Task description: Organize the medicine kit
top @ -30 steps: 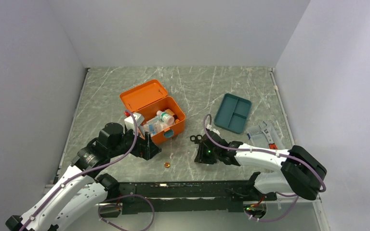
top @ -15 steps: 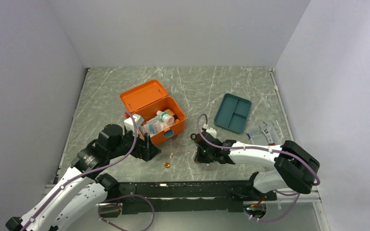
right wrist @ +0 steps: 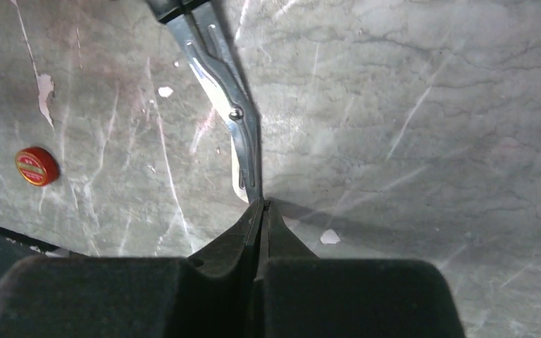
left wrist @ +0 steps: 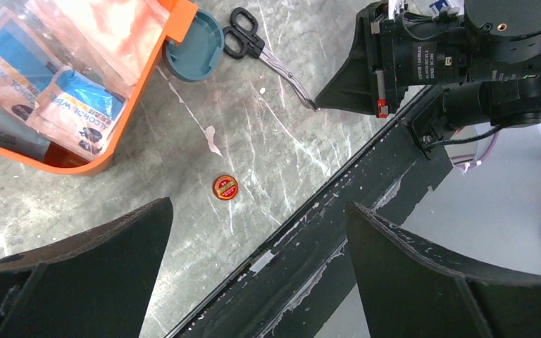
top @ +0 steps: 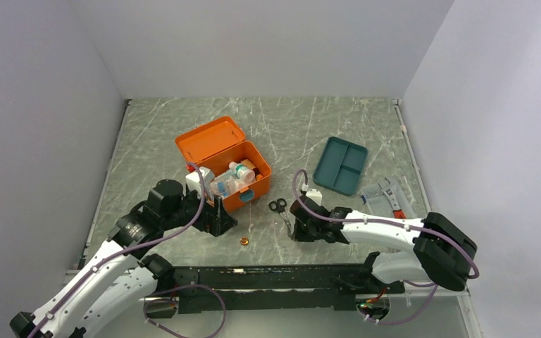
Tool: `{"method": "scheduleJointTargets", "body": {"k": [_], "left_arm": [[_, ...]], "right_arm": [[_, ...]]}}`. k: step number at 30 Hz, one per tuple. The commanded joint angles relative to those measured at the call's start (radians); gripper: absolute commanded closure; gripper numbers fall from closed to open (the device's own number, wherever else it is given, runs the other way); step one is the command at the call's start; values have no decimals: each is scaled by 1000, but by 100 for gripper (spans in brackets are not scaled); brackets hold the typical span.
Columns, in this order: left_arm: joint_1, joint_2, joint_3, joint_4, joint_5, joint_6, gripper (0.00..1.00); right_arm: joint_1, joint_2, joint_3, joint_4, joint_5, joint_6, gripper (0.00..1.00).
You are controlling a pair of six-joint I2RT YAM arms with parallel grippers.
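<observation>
Your right pincer (right wrist: pixel 260 205) has closed on the blade tips of the scissors (left wrist: pixel 268 53). They have slid slightly left across the surface (top: pixel 310 134) and now lie stretched out, with the handles just beside the teal latch (left wrist: pixel 196 49) of the medicine kit (top: pixel 260 184). The kit sits left of centre with its lid open and is already holding items. That suggests the scissors go in next, though a grip this close to the tips may let them swing. Your left pincer (left wrist: pixel 253 282) hangs spread wide and empty above a red cap (left wrist: pixel 225 186), whose print is too small to read. Sachets (left wrist: pixel 77 105) in the kit read "ALCOHOL PAD".
</observation>
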Motion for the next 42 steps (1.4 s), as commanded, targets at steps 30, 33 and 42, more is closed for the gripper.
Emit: {"method": "scheduleJointTargets", "body": {"k": [30, 33, 42], "left_arm": [[-200, 521, -26, 481, 119, -233, 1], [-200, 572, -39, 532, 97, -261, 1], [-220, 715, -35, 624, -35, -338, 1]], "right_arm": [[14, -350, -255, -122, -109, 0, 100], [16, -371, -258, -125, -106, 5, 100], [16, -387, -278, -98, -115, 15, 100]]}}
